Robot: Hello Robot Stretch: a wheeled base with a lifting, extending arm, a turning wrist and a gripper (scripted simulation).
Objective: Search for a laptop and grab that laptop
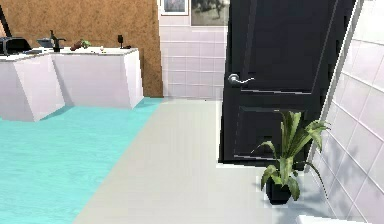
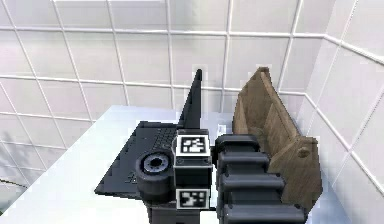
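Lead: Status, forward view?

Tech: Camera is facing a dark door (image 1: 285, 80) with a potted plant (image 1: 288, 155) standing at its foot and tiled wall at the forward view's right. White tabletops (image 1: 95, 80) are standing well off at the forward view's left, carrying small dark items I am not able to name. I am finding no readable writing here.

Lead: Arm side view?

Tech: The laptop (image 2: 150, 150) is sitting on a pale tabletop (image 2: 80, 180) by the tiled wall, with its lid raised and seen nearly edge-on. A brown wooden holder (image 2: 275, 130) is standing just beside it, toward the arm side view's right. The arm (image 2: 250, 175) is reaching out over the tabletop, and the pincer (image 2: 150, 168) is showing against the laptop's dark base. I cannot tell how its fingers are set or whether it has hold of anything.

Lead: Step?

Tech: I am judging the search done and the grab in hand. The next move is calling for seating the pincer on the base's edge, clear of lid and holder, then lifting.

Lead: Labels?

Tech: Two white squares (image 2: 192, 145) on the arm are carrying black patterns, not words. I am reading no brand on the laptop.
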